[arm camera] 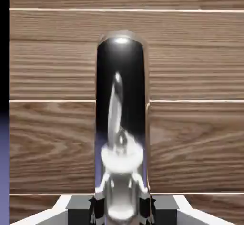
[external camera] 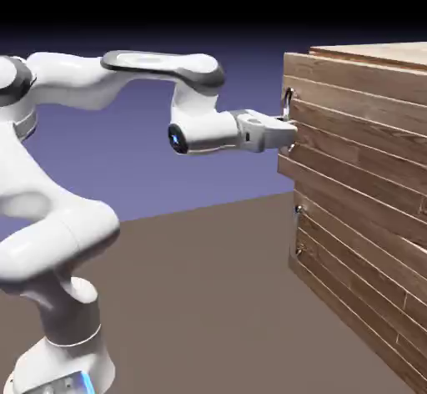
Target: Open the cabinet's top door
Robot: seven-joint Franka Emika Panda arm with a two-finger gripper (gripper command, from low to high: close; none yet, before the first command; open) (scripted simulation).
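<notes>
Cabinet [external camera: 367, 184]: large plank box, tan top, standing toward the tabletop's [external camera: 208, 292] right edge in the exterior view; contents not visible.

Top door [external camera: 350, 125]: upper plank panel of the cabinet's front face; whether shut or slightly ajar cannot be told.

Handle [arm camera: 121, 124]: vertical silver bar at the door's left edge, about halfway up. The exterior view shows only a small loop of it above the fingers. The hand view shows it large, polished, reflective, centred against the planks, running down between the fingertips [arm camera: 97, 209].

Lower handle [external camera: 298, 210]: small, on the lower panel, exterior view only.

Gripper [external camera: 288, 136]: clenched on the handle.

Arm [external camera: 125, 75]: rises from lower left, elbow high, hand level, pointing horizontally at the door.
</notes>
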